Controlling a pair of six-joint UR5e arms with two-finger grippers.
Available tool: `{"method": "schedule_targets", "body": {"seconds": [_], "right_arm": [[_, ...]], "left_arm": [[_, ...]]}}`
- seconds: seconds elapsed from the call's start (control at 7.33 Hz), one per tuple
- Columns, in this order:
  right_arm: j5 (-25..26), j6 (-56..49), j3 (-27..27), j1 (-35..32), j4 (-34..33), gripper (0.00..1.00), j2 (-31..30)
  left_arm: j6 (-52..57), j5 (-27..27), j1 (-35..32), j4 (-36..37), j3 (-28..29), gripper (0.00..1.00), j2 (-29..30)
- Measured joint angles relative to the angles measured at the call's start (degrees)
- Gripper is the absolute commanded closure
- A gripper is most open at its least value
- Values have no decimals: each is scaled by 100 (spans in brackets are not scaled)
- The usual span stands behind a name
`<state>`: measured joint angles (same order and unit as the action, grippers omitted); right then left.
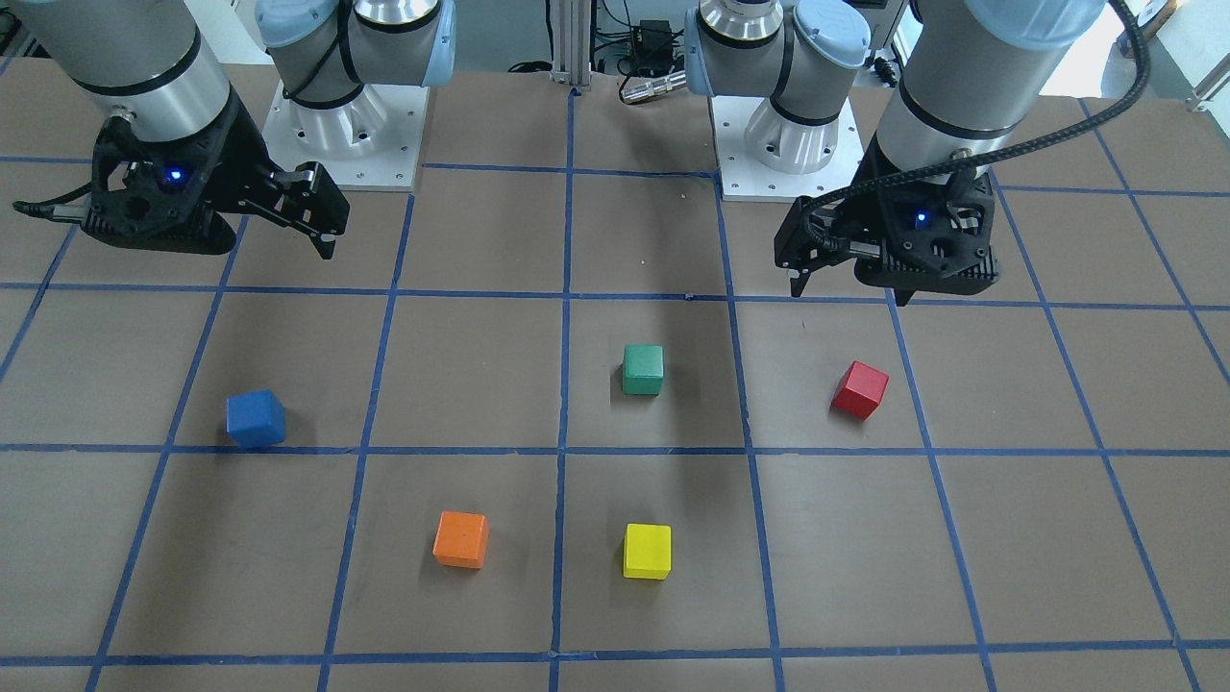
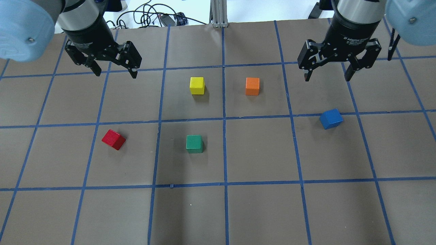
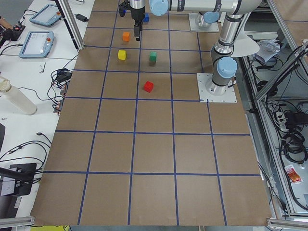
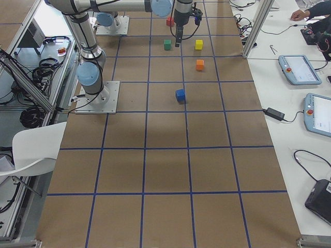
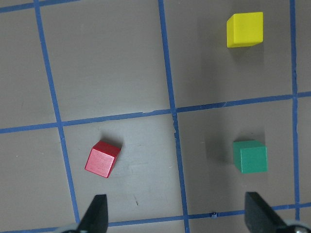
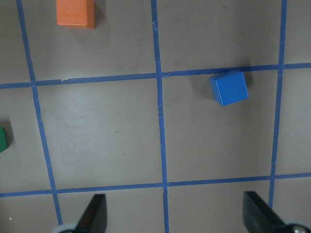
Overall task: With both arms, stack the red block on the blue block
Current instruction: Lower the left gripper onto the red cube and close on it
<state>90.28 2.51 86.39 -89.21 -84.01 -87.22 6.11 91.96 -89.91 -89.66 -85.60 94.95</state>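
- The brown paper-covered table (image 2: 259, 211), taped into a blue grid, lies beneath both sets of fingers.
- My black two-finger left gripper (image 2: 116, 69) hangs above it, fingers spread wide and grasping nothing.
- My black two-finger right gripper (image 2: 327, 75) hangs the same way, fingers released and empty.
- The small matte red block (image 2: 113, 139) sits on the table below the left fingers, apart from them.
- The small matte blue block (image 2: 331, 118) sits below the right fingers, untouched.
- A green cube (image 2: 194, 144), yellow cube (image 2: 197, 85) and orange cube (image 2: 252, 86) lie between the two grippers.
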Motion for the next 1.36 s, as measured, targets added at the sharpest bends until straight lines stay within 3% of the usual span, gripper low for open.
{"method": "schedule_targets", "body": {"seconds": [0.41, 0.68, 1.09, 1.36], "right_arm": [[66, 4, 7, 0, -6, 0, -18], [70, 4, 2, 0, -12, 0, -21], [76, 4, 22, 3, -19, 0, -15], [58, 4, 17, 1, -19, 0, -19]], "left_arm": [[351, 57, 12, 42, -287, 0, -100], [1577, 175, 284, 327, -819, 0, -68], [3410, 178, 1419, 1485, -1985, 0, 109], [3878, 169, 1730, 2674, -2766, 0, 259]]}}
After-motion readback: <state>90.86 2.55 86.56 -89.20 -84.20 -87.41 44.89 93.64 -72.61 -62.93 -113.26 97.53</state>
